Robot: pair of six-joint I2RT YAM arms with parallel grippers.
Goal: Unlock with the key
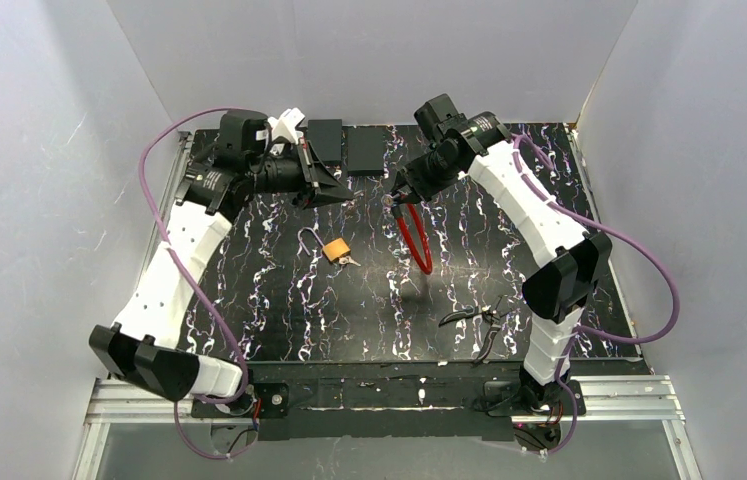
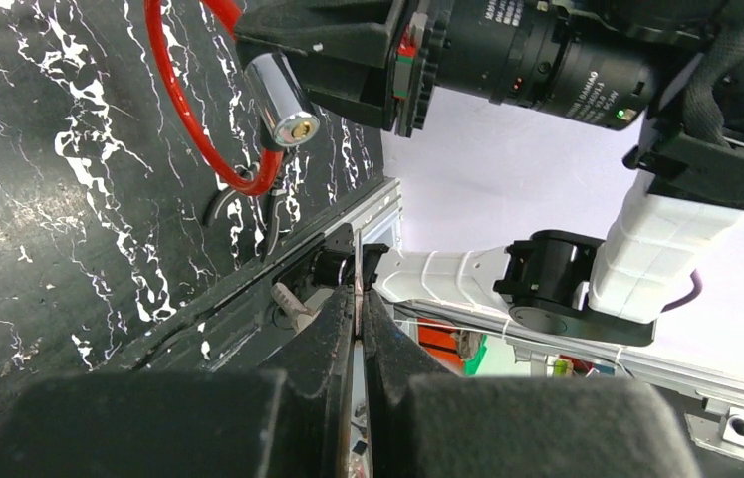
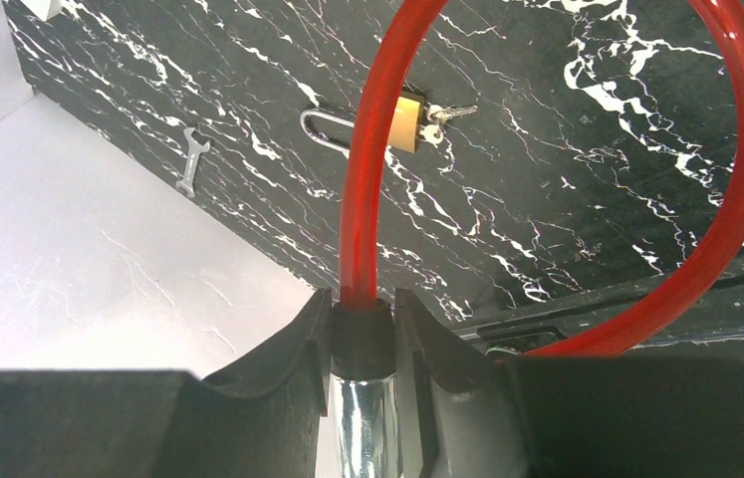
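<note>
Cable lock hangs above the bench in the overhead view, its red loop drooping from the right jaws near the far middle. The left jaws point toward it from the left, with a clear gap between them. A brass padlock lies on the bench between the 2 arms, and pliers lie near the right arm's base.

From the left wrist, the left jaws are clenched on a thin key, whose blade juts out between them edge-on. Ahead and above sits the lock's chrome cylinder, its keyhole facing roughly this way but off the blade's line.

From the right wrist, the right jaws are grasping the lock at the black collar where cable meets cylinder. The padlock shows on the bench behind the loop, with a small wrench farther off.

As for risks, blade and keyhole are not yet lined up, so a straight push would likely strike the cylinder face and skid. The key is pinched thinly and could twist or slip under that load. The lock is held in mid-air at 1 end only, so pressure may pivot it in the grip.
</note>
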